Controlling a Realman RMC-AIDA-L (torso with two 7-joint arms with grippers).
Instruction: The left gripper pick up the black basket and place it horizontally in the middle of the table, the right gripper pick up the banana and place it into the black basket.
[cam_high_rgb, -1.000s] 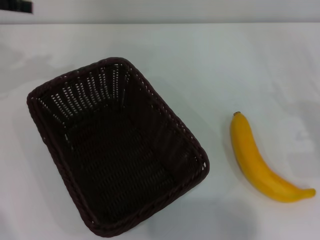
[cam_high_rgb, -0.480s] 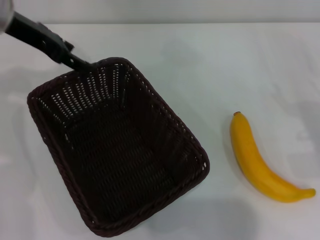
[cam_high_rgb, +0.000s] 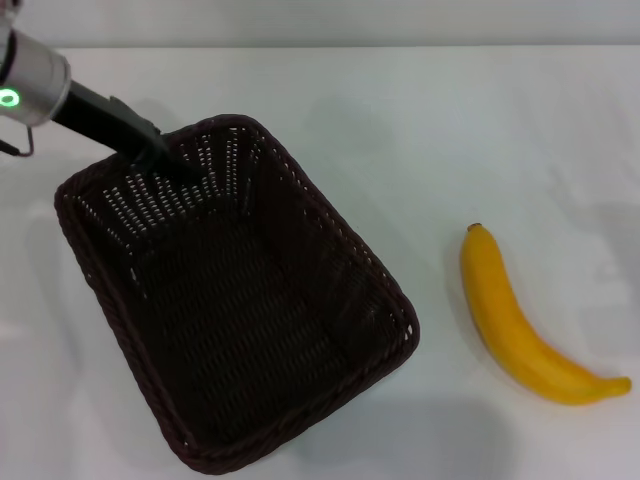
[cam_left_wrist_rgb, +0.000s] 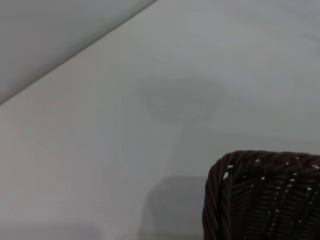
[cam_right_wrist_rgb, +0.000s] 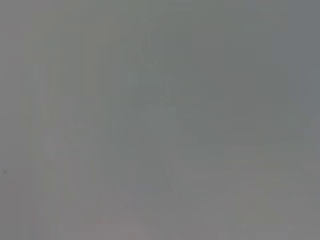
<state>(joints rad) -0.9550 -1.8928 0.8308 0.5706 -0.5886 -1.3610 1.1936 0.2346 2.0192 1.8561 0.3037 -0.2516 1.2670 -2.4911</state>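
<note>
The black basket (cam_high_rgb: 240, 300) lies slantwise on the left half of the white table (cam_high_rgb: 450, 120), open side up and empty. A corner of it shows in the left wrist view (cam_left_wrist_rgb: 265, 195). My left gripper (cam_high_rgb: 180, 162), on the arm with the green light, reaches in from the upper left and sits at the basket's far rim, its tips over the far wall. The banana (cam_high_rgb: 520, 325) lies on the table to the right of the basket, brown tip pointing away. My right gripper is out of view; its wrist view shows only flat grey.
My left arm has come in from the upper left and moved down and right; its fingers went from outside the far rim to over the rim. Basket and banana have not moved.
</note>
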